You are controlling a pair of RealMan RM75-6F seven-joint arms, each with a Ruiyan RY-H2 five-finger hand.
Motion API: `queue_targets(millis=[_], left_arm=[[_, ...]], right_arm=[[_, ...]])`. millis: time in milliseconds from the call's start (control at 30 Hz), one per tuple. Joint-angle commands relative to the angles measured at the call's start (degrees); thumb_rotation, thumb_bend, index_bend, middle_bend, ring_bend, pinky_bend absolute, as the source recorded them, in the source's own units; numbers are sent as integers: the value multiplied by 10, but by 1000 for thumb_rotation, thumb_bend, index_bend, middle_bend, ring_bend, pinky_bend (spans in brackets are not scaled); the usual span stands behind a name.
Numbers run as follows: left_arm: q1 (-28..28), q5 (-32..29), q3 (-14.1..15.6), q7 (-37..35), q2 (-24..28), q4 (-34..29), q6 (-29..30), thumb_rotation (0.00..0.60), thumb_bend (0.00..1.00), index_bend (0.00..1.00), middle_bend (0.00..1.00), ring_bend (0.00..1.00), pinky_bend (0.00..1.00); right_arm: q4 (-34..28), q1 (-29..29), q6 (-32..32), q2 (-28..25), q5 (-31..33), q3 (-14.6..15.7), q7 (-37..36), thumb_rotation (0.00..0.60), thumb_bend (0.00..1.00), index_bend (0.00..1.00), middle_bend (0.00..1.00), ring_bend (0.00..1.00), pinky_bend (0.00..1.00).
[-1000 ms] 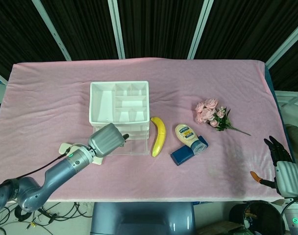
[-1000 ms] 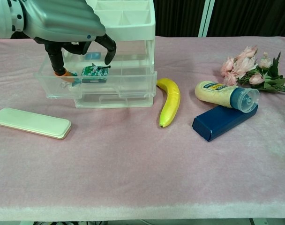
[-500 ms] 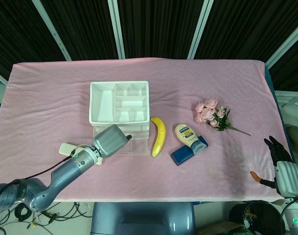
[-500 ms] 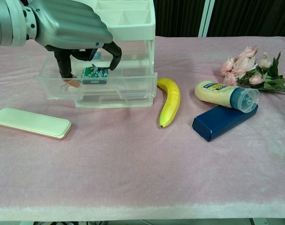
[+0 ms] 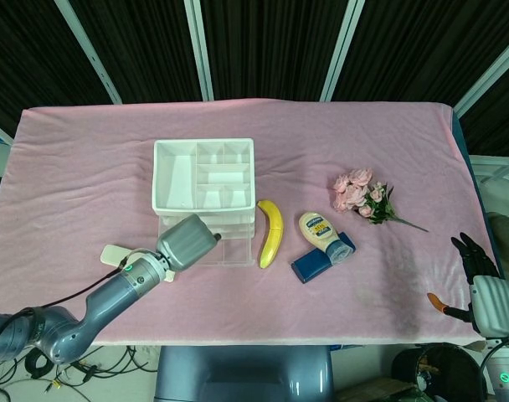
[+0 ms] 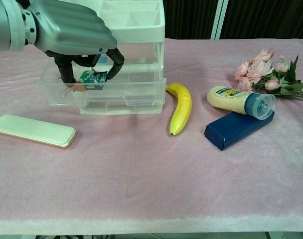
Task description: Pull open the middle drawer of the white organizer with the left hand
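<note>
The white organizer (image 5: 203,174) stands left of centre on the pink cloth, its clear middle drawer (image 6: 134,90) drawn out toward me. My left hand (image 6: 72,32) hangs over the drawer's left half, with its dark fingers (image 6: 114,62) curled down behind the clear front wall. They touch a small green packet (image 6: 91,78) inside. In the head view the left hand (image 5: 187,241) covers only the drawer's left part. My right hand (image 5: 480,280) rests off the table's near right corner, fingers spread, holding nothing.
A flat white case (image 6: 34,130) lies in front of the organizer at the left. A banana (image 6: 180,107) lies just right of the drawers. Further right are a mayonnaise bottle (image 6: 236,99) on a blue box (image 6: 236,130), and pink flowers (image 6: 266,69).
My left hand has barely moved, and the green packet has slid a little left. The drawer has hardly moved. The right hand is still.
</note>
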State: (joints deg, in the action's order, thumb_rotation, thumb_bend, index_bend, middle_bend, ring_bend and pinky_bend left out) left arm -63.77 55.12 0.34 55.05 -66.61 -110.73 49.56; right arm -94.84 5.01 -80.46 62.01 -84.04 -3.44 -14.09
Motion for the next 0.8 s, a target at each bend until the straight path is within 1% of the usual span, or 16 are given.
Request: queue_targets(millis=[33,167,467,667,800], left_arm=[[0,1,2,-3,4,-2,2,600,289,494,1000,1000,1000],[0,5,5,-7,9,-4,5,600,341,527,1000,1000,1000],[-2,16,3,-13,20,-18,15,600,345,544,1000,1000,1000],[-5,23,-10,-15,34,-41,31,600,345,550,1000,1000,1000],[-4,29,-27,-24,52,-66,50,600,345,551,1000,1000,1000]], right_arm=[[0,0,0,0,0,0,0,600,80,0,0,0,120],[-1,0,0,0,0,0,1,600,80,0,0,0,121],[-1,0,0,0,0,0,0,600,80,0,0,0,121],[-1,0,0,0,0,0,0,600,80,0,0,0,121],[-1,0,0,0,0,0,0,600,80,0,0,0,121]])
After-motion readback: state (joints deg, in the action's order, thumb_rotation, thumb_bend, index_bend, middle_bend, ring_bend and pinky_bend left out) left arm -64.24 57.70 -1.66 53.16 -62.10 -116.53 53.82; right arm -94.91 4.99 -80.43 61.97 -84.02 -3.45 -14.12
